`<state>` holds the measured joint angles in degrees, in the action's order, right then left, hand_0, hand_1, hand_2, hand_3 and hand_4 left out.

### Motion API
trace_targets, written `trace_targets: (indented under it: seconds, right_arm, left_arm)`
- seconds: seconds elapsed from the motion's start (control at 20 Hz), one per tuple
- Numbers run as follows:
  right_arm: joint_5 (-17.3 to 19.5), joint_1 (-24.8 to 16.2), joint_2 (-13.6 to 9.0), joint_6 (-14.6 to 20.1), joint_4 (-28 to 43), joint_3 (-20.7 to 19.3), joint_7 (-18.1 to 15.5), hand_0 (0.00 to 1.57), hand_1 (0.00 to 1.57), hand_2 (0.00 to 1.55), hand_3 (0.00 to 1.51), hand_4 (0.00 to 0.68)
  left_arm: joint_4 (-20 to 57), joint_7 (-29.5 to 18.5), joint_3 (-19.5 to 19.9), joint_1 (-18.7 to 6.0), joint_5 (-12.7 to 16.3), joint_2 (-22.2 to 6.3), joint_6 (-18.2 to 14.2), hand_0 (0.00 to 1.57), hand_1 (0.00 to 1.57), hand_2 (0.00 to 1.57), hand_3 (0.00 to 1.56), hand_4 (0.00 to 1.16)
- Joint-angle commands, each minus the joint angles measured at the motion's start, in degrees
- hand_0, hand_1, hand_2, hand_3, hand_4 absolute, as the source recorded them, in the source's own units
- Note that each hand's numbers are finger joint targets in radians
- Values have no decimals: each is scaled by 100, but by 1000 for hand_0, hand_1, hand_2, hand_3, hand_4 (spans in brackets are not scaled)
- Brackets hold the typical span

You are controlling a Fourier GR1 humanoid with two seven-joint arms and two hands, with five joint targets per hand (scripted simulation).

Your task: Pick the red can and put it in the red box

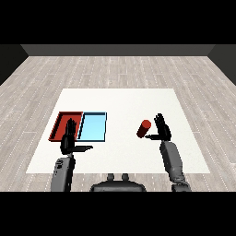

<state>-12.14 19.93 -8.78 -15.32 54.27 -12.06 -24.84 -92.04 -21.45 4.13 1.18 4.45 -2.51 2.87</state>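
The red can [144, 128] stands on the white table right of centre, leaning a little. My right hand [162, 129] is just to its right, fingers straight and pointing away, thumb reaching toward the can's base; it is open and not closed round the can. The red tray [59, 120] lies at the table's left. My left hand [69, 138] hovers over the red tray's near edge, fingers straight and thumb stuck out to the right, holding nothing.
A light blue tray [93, 126] lies directly right of the red tray, between it and the can. The white table [120, 101] stretches beyond the trays, with grey plank floor around it.
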Motion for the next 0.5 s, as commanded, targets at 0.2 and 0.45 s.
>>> trace_targets:
  seconds: [0.2, 0.45]
  right_arm:
    - [-156, 187, 24, -130, -638, -38, -305, 0, 0, 0, 0, 0]
    - [85, 484, 101, -48, -1435, 33, -942, 0, 0, 0, 0, 0]
  left_arm:
    - [-288, 132, -140, 127, -87, 77, -104, 0, 0, 0, 0, 0]
    - [201, -405, 100, 187, 50, -91, 212, 0, 0, 0, 0, 0]
